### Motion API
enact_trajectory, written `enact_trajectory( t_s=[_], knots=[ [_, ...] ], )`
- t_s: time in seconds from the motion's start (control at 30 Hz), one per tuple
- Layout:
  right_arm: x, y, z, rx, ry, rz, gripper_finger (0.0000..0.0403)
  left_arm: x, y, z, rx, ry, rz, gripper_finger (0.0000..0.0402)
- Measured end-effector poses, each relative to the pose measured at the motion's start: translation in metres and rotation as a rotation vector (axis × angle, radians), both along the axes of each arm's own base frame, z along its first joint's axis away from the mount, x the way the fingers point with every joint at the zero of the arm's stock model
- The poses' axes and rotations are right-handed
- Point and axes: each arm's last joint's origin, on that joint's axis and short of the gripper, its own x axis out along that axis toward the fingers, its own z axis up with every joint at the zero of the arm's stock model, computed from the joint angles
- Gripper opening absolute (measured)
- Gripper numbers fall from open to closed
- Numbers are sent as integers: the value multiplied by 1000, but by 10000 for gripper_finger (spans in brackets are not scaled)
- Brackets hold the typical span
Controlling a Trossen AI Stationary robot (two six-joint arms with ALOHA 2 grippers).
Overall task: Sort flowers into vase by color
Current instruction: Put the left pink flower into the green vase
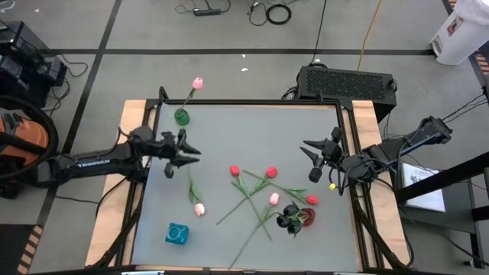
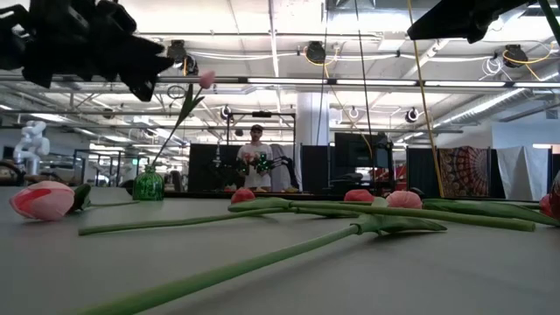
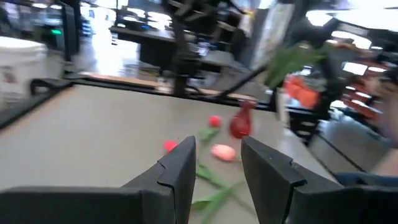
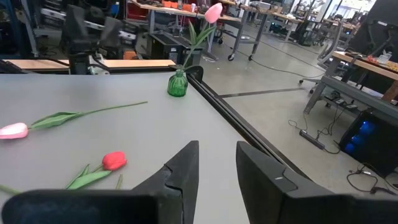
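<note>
Loose flowers (image 1: 263, 195) are lying mid-table, one pink already in the green vase (image 1: 182, 116) at the far edge; the left gripper (image 1: 189, 156), parted and empty, is being readied for another pick.
</note>
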Motion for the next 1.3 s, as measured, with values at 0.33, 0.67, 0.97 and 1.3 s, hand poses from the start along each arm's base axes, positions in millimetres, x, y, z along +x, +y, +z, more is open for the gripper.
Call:
enact_trajectory(
  t_s=[0.33, 0.67, 0.97, 1.3],
  knots=[
    [0, 0, 0, 0, 0, 0, 98, 6, -29, 2, -11, -19, -118, 135],
    [0, 0, 0, 0, 0, 0, 98, 12, -49, -4, -11, 33, -175, 135],
    [0, 0, 0, 0, -1, 0, 98, 17, -49, -10, 46, 65, -71, 135],
    [0, 0, 0, 0, -1, 0, 98, 15, -51, -19, -5, 180, -138, 135]
  ],
)
